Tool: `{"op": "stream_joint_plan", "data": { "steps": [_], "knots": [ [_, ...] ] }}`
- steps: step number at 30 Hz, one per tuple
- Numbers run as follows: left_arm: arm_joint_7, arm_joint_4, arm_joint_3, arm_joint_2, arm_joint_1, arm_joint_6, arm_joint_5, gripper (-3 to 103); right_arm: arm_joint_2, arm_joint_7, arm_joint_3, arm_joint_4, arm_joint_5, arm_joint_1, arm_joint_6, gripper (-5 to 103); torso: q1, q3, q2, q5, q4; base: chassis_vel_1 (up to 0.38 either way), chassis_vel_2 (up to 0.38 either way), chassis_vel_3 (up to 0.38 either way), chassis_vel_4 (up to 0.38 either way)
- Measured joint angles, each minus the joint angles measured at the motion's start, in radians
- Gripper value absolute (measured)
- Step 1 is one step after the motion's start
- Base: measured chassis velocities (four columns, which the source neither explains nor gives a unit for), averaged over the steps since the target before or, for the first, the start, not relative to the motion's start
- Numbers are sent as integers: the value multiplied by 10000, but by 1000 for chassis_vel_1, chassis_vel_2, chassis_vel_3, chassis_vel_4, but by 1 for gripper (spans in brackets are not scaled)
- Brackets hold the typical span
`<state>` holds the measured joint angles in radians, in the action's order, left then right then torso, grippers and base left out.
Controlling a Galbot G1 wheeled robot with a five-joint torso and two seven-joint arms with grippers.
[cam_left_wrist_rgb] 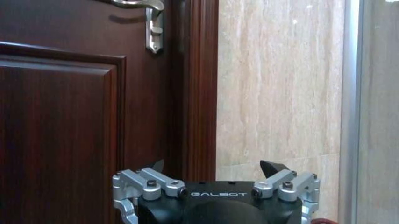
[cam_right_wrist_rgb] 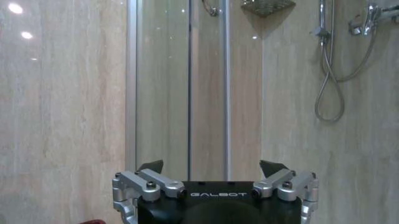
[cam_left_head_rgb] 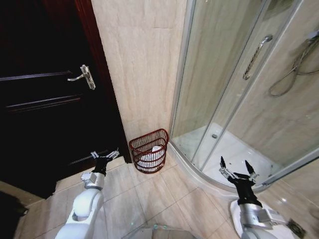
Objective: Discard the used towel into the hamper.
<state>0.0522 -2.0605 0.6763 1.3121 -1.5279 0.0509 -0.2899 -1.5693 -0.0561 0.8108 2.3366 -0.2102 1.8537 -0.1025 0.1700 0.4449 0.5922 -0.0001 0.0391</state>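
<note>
Bathroom tile floor (cam_left_head_rgb: 149, 199): hamper (cam_left_head_rgb: 149, 150) at 12 o'clock holds white towel (cam_left_head_rgb: 152, 159). Left gripper (cam_left_head_rgb: 104, 155) w/ fingers apart near door (cam_left_head_rgb: 45, 99); right gripper (cam_left_head_rgb: 238, 168) spread by shower (cam_left_head_rgb: 234, 99). Wrist cams: handle (cam_left_wrist_rgb: 146, 18), hose (cam_right_wrist_rgb: 330, 79).

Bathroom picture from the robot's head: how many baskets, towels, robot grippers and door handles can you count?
Hamper: 1
White towel, inside the hamper: 1
Grippers: 2, the left gripper and the right gripper, both with jaws open
Door handle: 1
Total: 5
</note>
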Motion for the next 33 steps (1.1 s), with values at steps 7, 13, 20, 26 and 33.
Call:
{"op": "stream_joint_plan", "data": {
  "steps": [7, 13, 20, 26, 33],
  "knots": [
    [-40, 66, -33, -30, 115, -29, 6, 100, 11, 137, 88, -4, 77, 67, 0, 100, 0, 0, 0, -1, 0, 0, 0, 0, 0],
    [-61, 103, 192, -151, 150, -46, -151, 100, 74, 298, 143, -29, 84, 99, 2, 100, 0, 0, 0, -1, 0, 0, 0, 0, 0],
    [-144, 130, 262, -190, 133, -46, -204, 100, 74, 297, 150, -68, 166, 103, 2, 100, 1, 0, 0, 1, 0, 0, 0, 0, 0],
    [-167, 131, 164, -127, 148, -46, -163, 100, 108, 297, 210, -67, 181, 146, -1, 100, 1, 0, 0, 0, 0, 30, -31, -41, 35],
    [-175, 156, 152, -97, 133, -26, -108, 100, 159, 356, 262, -106, 154, 195, -52, 100, 1, 0, 0, 0, 0, 48, -60, -58, 60]
  ]
}}
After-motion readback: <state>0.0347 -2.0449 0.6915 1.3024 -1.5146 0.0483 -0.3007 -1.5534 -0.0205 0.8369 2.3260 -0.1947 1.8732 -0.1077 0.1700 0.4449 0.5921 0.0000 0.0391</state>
